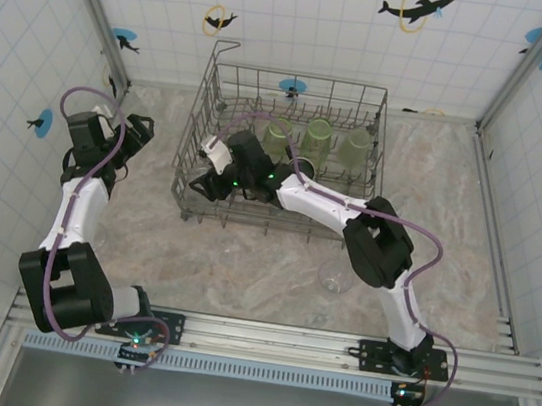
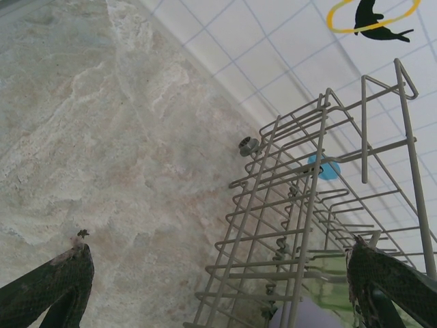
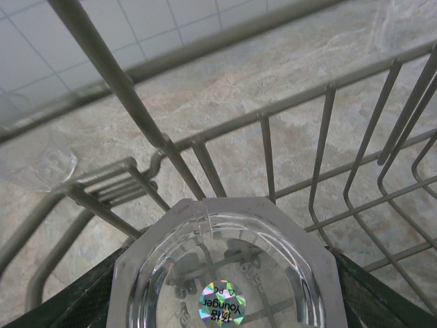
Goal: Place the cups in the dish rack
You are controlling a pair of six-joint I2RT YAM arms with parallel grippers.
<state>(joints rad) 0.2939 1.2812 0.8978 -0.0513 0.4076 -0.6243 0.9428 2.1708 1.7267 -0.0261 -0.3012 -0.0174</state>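
Note:
The grey wire dish rack [image 1: 298,86] stands at the back middle of the table. Three light-green cups [image 1: 317,139] stand in a row in its far right part. My right gripper [image 1: 206,179] reaches into the rack's near left corner. In the right wrist view it [image 3: 225,294] is shut on a clear octagonal glass [image 3: 225,266], whose base and shiny sticker face the camera, just inside the rack wall [image 3: 273,157]. My left gripper [image 1: 142,139] hangs left of the rack. Its fingers [image 2: 48,287] stand wide open with nothing between them, beside the rack [image 2: 300,225]. Green [image 2: 331,280] and lavender [image 2: 307,318] cups show through the wires.
A clear glass [image 1: 334,276] stands on the marble table in front of the rack, next to the right arm's elbow. Another clear glass [image 3: 41,167] sits outside the rack's left wall. Tiled walls close in the back and both sides.

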